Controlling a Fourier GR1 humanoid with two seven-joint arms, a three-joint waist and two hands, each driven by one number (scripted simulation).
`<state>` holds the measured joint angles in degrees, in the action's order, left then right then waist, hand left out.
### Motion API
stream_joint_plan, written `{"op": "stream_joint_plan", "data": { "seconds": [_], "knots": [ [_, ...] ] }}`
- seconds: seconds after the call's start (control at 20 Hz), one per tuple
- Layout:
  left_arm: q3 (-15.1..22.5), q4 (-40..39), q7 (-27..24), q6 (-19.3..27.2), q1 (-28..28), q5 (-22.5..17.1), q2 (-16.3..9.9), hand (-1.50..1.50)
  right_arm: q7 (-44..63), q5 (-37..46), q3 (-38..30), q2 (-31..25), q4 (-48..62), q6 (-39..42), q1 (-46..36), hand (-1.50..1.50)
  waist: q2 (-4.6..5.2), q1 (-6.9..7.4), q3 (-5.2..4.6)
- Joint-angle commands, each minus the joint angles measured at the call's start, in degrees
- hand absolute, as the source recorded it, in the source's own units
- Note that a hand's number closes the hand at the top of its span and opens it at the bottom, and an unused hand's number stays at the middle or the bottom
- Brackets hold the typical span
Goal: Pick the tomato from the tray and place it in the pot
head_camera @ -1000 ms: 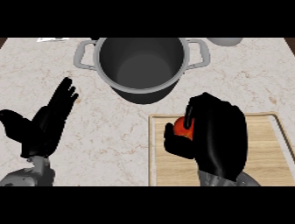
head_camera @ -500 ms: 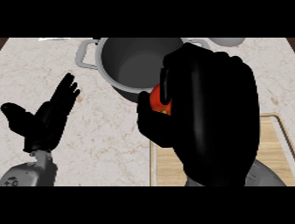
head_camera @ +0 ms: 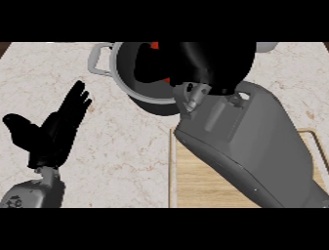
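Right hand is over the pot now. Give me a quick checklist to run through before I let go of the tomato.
1. Tomato in the right hand: ok, red shows beside the curled fingers.
2. Tomato inside the pot's rim line: ok, the red patches sit over the dark opening; height above the bottom cannot tell.
3. Pot upright and on the counter: ok, though the hand and forearm cover much of it.
4. Tray free of the tomato: ok on the visible part; the rest is hidden by the forearm.
5. Left hand out of the way: ok, open and resting at the view's left, away from the pot.
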<state>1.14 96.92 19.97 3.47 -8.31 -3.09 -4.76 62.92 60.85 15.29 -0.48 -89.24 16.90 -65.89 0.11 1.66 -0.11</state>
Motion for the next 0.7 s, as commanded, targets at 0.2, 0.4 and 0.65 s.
{"op": "stream_joint_plan", "data": {
  "seconds": [0.2, 0.4, 0.65],
  "knots": [
    [-0.8, -0.8, 0.4, 0.3, -1.3, -0.5, 0.5, 0.0, 1.1, -1.2, -5.9, 0.5, 18.0, -7.8, -5.0, 1.5, 0.14, -0.45, 0.05],
    [2.4, -0.7, -2.0, 1.5, 1.4, 2.8, 2.2, 0.0, -1.0, -3.6, -5.4, 0.5, 26.8, -12.6, -7.8, 1.5, 0.16, -0.06, 0.05],
    [0.8, 0.5, -1.2, -0.7, 0.4, 0.4, 0.6, 0.0, -1.9, -10.9, -5.4, 0.5, 35.4, -21.5, -6.0, 1.5, 0.55, 1.81, 0.03]
  ]
}}
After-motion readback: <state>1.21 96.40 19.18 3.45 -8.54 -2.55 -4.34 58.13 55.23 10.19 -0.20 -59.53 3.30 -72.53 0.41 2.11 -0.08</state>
